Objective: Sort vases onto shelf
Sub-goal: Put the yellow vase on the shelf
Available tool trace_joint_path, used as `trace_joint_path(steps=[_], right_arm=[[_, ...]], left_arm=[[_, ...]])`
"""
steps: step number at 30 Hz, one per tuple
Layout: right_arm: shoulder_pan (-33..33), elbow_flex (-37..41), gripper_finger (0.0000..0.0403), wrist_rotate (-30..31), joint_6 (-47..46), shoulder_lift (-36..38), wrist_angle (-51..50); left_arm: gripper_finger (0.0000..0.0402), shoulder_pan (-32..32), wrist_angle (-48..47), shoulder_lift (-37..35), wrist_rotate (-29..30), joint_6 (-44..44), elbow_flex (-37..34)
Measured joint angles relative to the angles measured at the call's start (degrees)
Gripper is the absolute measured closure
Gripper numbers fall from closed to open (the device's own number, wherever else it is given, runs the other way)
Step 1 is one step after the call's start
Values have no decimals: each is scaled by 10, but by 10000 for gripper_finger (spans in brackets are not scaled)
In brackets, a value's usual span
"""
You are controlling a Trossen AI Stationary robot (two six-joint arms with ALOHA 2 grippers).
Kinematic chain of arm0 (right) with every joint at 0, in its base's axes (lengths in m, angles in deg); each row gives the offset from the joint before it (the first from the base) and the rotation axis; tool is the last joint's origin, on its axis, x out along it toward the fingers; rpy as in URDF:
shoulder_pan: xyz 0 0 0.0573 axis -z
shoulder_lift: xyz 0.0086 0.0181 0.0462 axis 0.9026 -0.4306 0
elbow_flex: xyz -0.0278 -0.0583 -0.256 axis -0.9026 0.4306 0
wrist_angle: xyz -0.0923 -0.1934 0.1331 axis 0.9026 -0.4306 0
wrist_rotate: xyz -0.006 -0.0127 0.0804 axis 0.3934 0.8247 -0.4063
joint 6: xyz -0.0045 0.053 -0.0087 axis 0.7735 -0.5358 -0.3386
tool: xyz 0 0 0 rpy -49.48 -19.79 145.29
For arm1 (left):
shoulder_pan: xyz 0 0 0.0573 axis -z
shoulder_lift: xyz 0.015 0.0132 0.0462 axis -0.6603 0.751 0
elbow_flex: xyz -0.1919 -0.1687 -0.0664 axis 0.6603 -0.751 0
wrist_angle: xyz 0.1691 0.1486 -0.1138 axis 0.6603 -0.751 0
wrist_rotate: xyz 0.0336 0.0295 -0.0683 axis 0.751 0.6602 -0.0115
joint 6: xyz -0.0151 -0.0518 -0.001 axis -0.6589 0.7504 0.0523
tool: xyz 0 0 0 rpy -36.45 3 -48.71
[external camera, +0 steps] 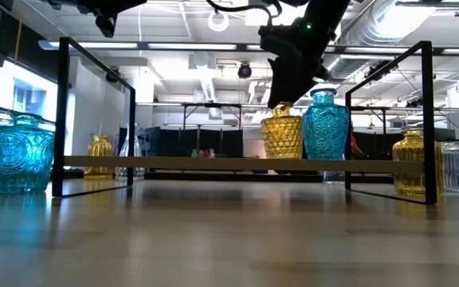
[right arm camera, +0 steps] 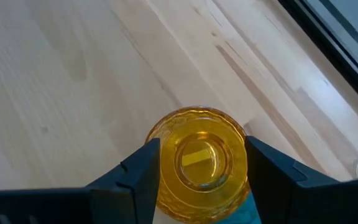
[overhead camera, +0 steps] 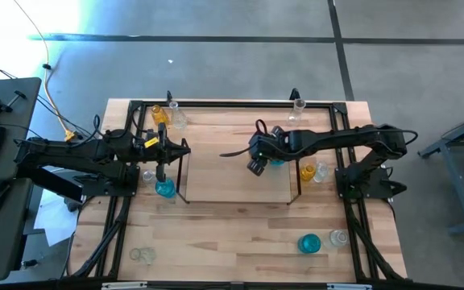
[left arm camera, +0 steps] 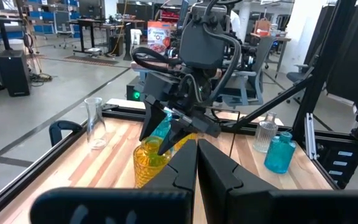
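Note:
The shelf [overhead camera: 232,192] is a flat wooden board with black wire frames at both ends, in the middle of the table. An amber vase [right arm camera: 201,163] stands at its right end beside a turquoise vase [external camera: 326,126]. My right gripper [right arm camera: 202,147] comes down over the amber vase [external camera: 282,137], with one finger on each side of it. At the shelf's left end my left gripper [overhead camera: 184,151] hangs level and shut, holding nothing. My right gripper has its two fingers open around the amber vase, on opposite sides of the upper body just below the rim [right arm camera: 161,163]. The fingers [left arm camera: 161,132] slant down from above. The vase is upright with its base [external camera: 282,155] at the shelf board; whether it rests there I cannot tell.
Other vases stand off the shelf: turquoise [overhead camera: 165,188] and clear [overhead camera: 147,175] at the left, amber [overhead camera: 307,171] and clear [overhead camera: 322,171] at the right, several at the far edge, and turquoise [overhead camera: 308,242] and clear [overhead camera: 142,255] near the front. A black frame [overhead camera: 216,105] rims the table.

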Motion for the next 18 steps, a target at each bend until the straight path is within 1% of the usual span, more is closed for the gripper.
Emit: trace_joint_path(steps=[6, 18], right_arm=[[5, 0, 224, -21, -2, -3, 13], [14, 0, 224, -23, 3, -3, 21]], left_arm=[[397, 0, 0, 0, 0, 4, 0], [397, 0, 0, 0, 0, 5, 0]])
